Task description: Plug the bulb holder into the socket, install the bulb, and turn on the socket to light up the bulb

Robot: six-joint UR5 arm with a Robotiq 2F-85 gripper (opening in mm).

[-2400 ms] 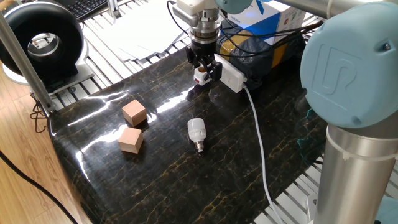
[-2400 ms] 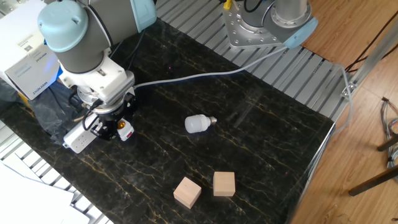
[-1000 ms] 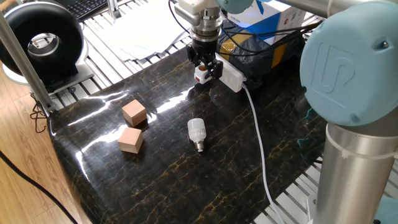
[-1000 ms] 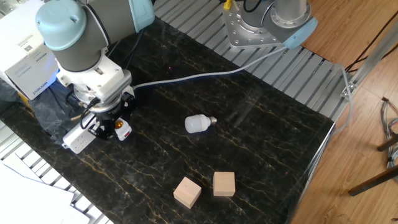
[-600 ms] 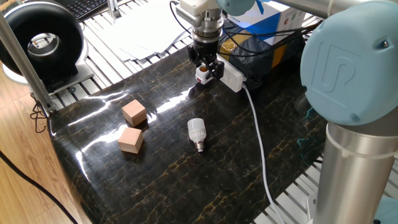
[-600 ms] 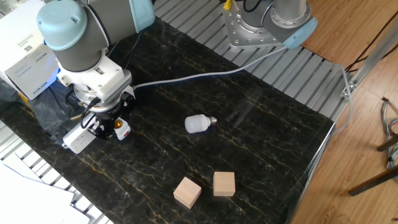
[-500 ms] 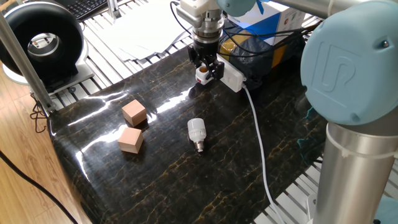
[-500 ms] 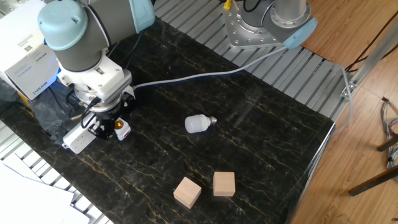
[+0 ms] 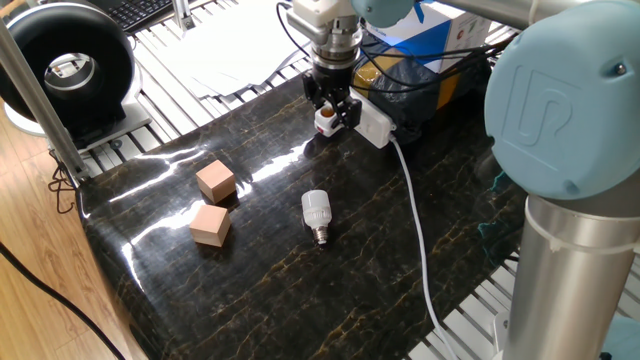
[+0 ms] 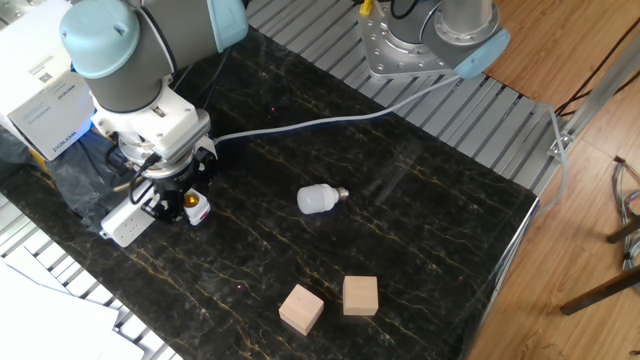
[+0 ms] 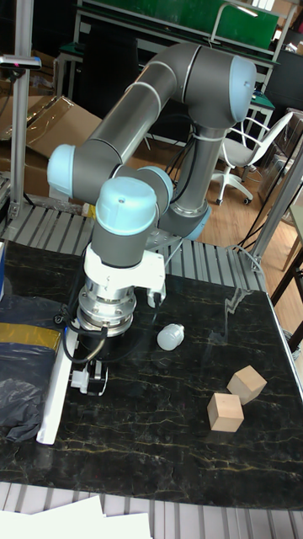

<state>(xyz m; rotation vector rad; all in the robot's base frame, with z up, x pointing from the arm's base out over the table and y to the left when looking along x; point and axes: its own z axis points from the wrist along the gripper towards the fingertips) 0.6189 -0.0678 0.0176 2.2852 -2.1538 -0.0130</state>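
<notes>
My gripper (image 9: 329, 111) is shut on the bulb holder (image 9: 324, 121), a small white cube whose orange opening shows in the other fixed view (image 10: 191, 203). It holds the cube low over the dark table, right beside the long side of the socket (image 9: 373, 123), a long white power strip (image 10: 124, 226) with a white cable (image 9: 421, 240). From the tall fixed view the gripper (image 11: 91, 376) and holder (image 11: 78, 380) sit beside the strip (image 11: 55, 396). The bulb (image 9: 316, 214) lies on its side mid-table, apart from the gripper (image 10: 178, 203).
Two tan wooden cubes (image 9: 215, 181) (image 9: 210, 224) sit left of the bulb. A dark wrapped box with yellow tape (image 9: 420, 75) and a blue-white carton (image 9: 440, 30) stand behind the socket. A black round device (image 9: 65, 65) is at the far left.
The gripper, still shut on the bulb holder, has edged a little closer to the socket's long side. The bulb and cubes have not moved.
</notes>
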